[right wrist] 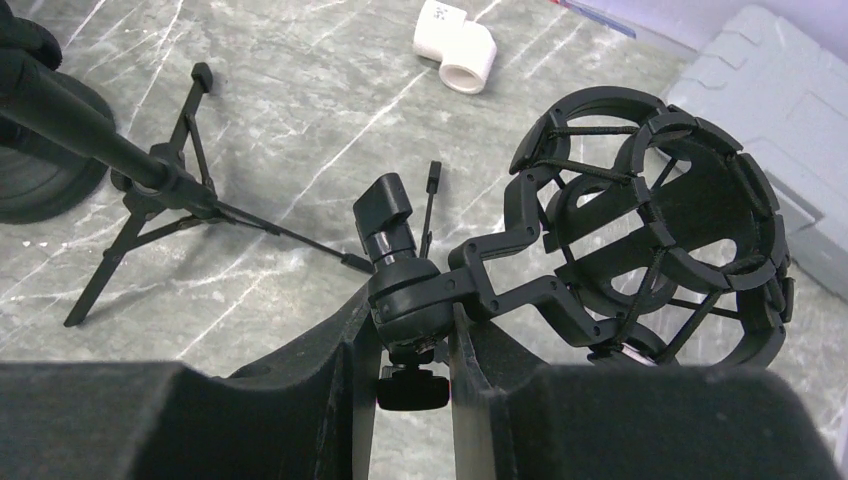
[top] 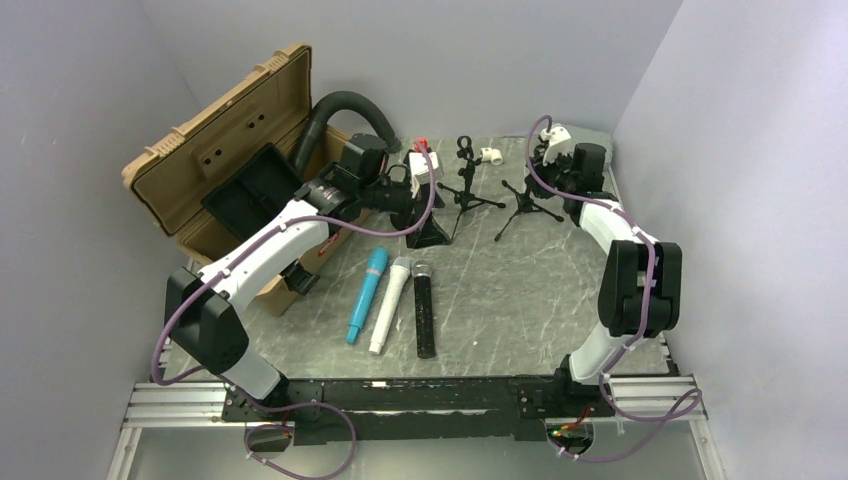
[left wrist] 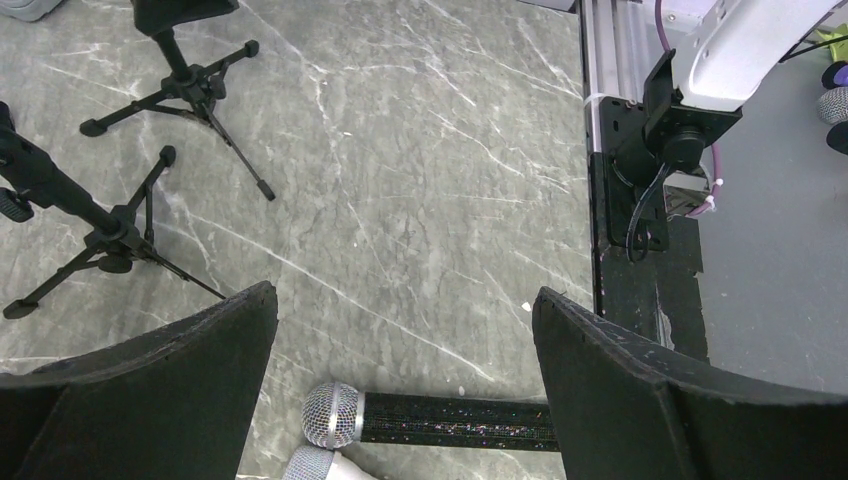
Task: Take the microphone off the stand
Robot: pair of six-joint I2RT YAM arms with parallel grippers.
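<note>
Right arm (top: 628,245) is folded high at the elbow and reaching far forward. The right gripper (right wrist: 412,322) is clamped on the swivel joint (right wrist: 415,292) of the stand (top: 527,208), with the shock mount (right wrist: 650,230) just to the right of its fingers. Left arm (top: 270,240) stretches out high. The left gripper (left wrist: 400,300) gapes wide, holding nothing. A black glitter microphone (left wrist: 450,422) lies flat on the table (left wrist: 420,150), right below those spread fingers, beside a white microphone (left wrist: 318,466).
</note>
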